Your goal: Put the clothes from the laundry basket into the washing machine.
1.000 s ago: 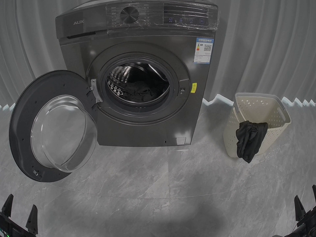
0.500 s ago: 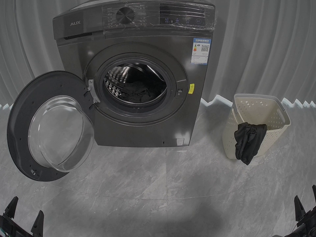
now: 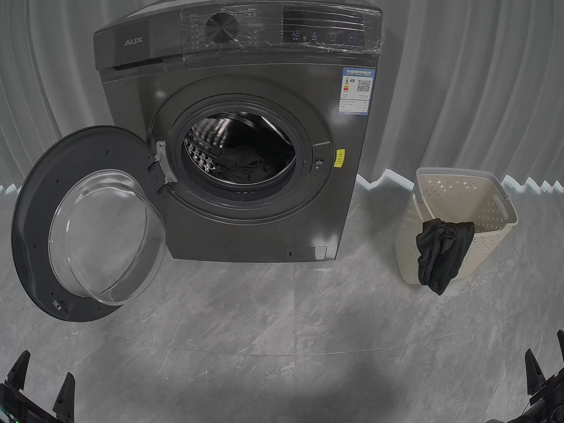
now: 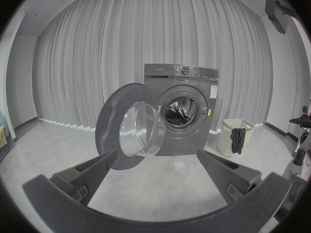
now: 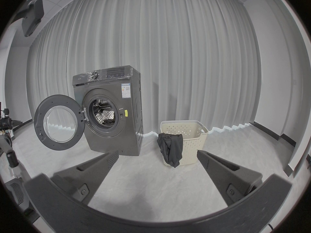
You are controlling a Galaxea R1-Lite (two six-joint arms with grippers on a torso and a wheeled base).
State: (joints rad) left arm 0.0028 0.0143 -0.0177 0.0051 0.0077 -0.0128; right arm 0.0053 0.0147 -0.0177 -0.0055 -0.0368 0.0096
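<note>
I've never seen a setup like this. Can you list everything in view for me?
washing machine: one, dark grey, centre, against the curtain
door: one, dark rim with clear glass, swung open to the machine's left
clothes in drum: dark pile, number unclear, inside the machine
laundry basket: one, cream, on the floor right of the machine
garment: one, black, draped over the basket's front rim
curtain: pale grey, across the back
floor: grey marbled tiles
left gripper: black, open, empty, low left
right gripper: black, open, empty, low right

Grey floor (image 3: 294, 336) w/ washing machine (image 3: 252, 230) & laundry basket (image 3: 411, 248).
</note>
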